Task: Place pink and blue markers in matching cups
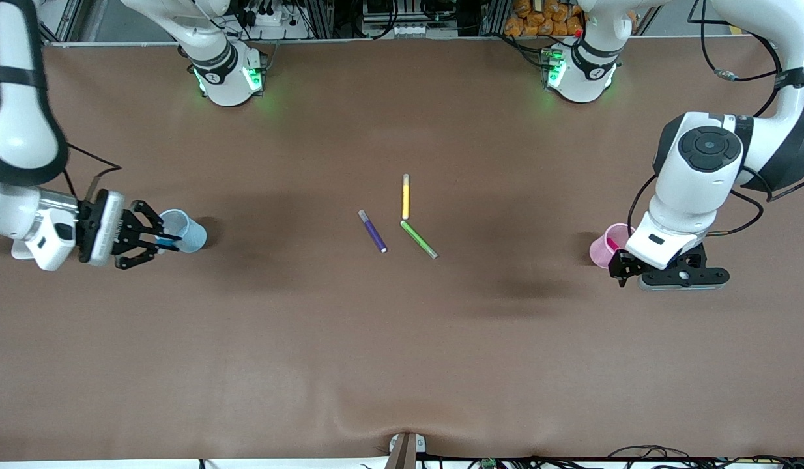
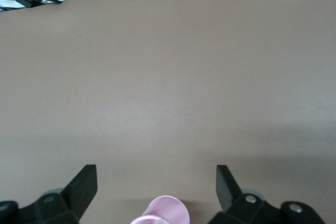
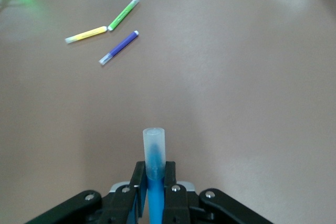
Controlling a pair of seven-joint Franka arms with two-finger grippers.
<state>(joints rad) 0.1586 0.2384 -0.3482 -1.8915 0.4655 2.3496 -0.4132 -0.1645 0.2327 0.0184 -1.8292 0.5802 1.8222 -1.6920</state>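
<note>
Blue marker (image 3: pixel 155 153) clamped in right end effector (image 1: pixel 156 240) over blue cup (image 1: pixel 184 230) mid-left for dropping; left end effector (image 2: pixel 156 182) spread above pink cup (image 1: pixel 604 245) mid-right, pink marker (image 1: pixel 612 243) seemingly inside.

We see only the pink cup's (image 2: pixel 163 212) upper part, cut off at six o'clock. The left arm hides the pink marker (image 1: pixel 612 243) only partly.

- table (image 1: pixel 402 339): matt brown covering, faintly rippled
- pale blue cup (image 1: pixel 188 229) and pink cup (image 1: pixel 601 246): translucent plastic
- blue marker (image 3: pixel 155 161): smooth plastic, frosted cap
- arm shells: glossy white
</note>
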